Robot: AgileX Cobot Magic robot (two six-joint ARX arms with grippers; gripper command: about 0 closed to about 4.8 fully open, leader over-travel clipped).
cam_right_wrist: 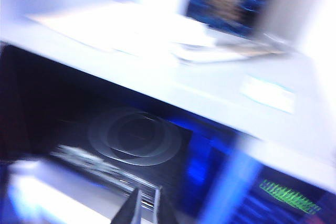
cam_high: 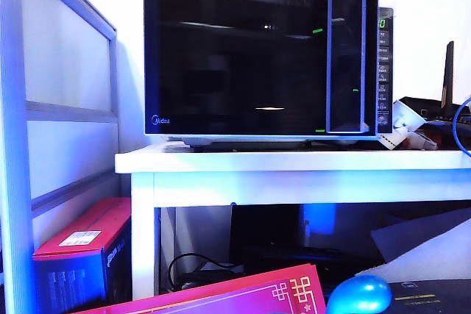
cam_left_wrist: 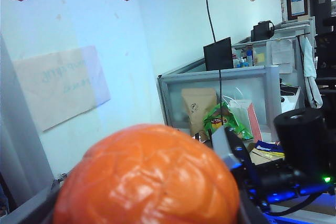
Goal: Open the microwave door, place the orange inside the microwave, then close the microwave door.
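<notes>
Holding orange in my wide-spread left claw; right claw pinched empty at the ajar door. Swing door fully before loading.

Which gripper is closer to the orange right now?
Left: the orange sits between the left gripper's fingers. The right gripper, closed, is elsewhere, with no orange in its view.
</notes>
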